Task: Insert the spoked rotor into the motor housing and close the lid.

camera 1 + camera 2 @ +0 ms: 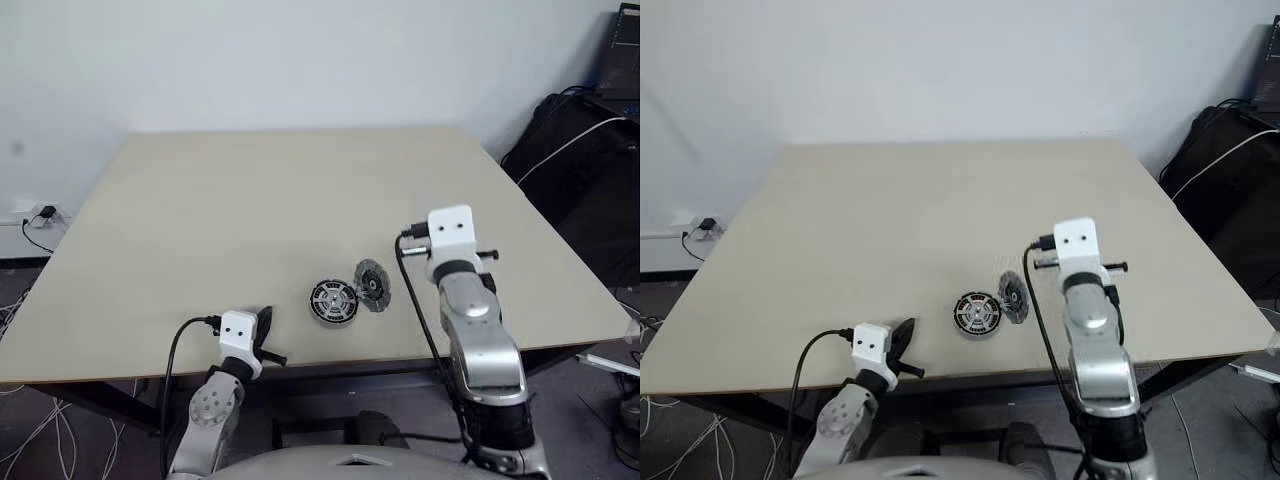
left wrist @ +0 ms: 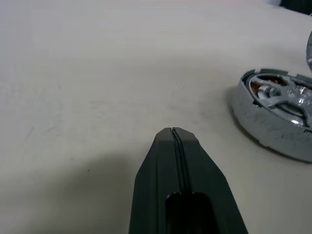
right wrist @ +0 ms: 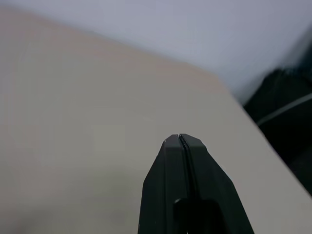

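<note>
A: Two round parts sit low and just right of centre in the left eye view, on the beige table [image 1: 250, 200]. Which is which?

B: The left one is the spoked rotor [image 1: 332, 300], lying flat. In the left wrist view copper windings show through its spokes, so it appears to sit inside the motor housing [image 2: 263, 129]. The lid [image 1: 373, 284] is just beside it on the right, tilted up, ribbed face showing; I cannot tell whether the two touch.

A: And the grippers?

B: The left gripper [image 2: 174, 130] is at the lower left of that view, near the table's front edge, fingers pressed together on nothing, left of the rotor and apart from it. The right gripper [image 3: 179, 137] has its fingers clenched too, empty, pointing over bare table toward the far right corner.
</note>
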